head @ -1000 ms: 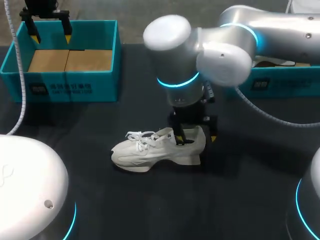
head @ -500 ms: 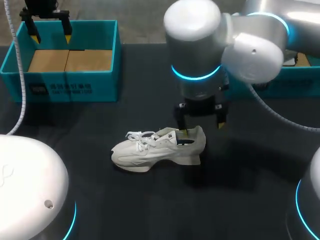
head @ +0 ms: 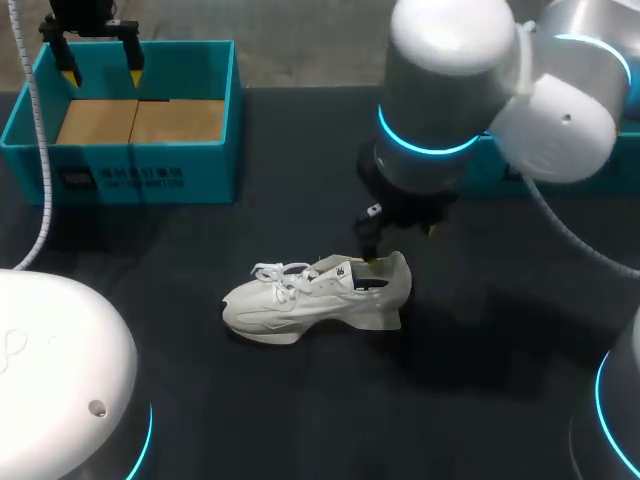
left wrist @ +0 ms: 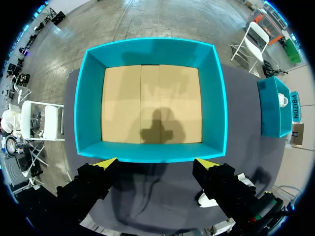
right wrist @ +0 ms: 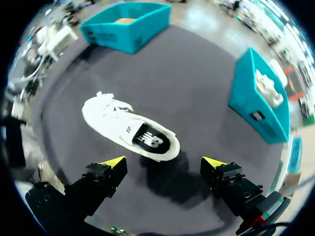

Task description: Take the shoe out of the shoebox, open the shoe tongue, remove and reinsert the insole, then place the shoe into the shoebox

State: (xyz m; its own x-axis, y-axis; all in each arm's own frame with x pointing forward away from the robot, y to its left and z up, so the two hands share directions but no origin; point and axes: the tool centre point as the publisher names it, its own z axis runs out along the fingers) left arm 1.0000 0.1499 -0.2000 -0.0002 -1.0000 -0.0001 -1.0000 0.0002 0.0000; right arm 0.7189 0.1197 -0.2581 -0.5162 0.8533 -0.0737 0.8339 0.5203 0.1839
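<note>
The shoe stood on the table with its heel just below the right gripper, whose fingers were apart and empty, and its length ran toward the left side.

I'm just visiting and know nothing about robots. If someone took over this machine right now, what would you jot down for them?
Left pincer: open, empty, above the empty teal shoebox.
Right pincer: open, empty, above the heel of the white shoe.
Shoe: on its sole on the table, outside the box, insole inside it.
Done: shoe taken out. Whether the insole step is finished cannot be told.
Left: put the shoe into the shoebox.
</note>
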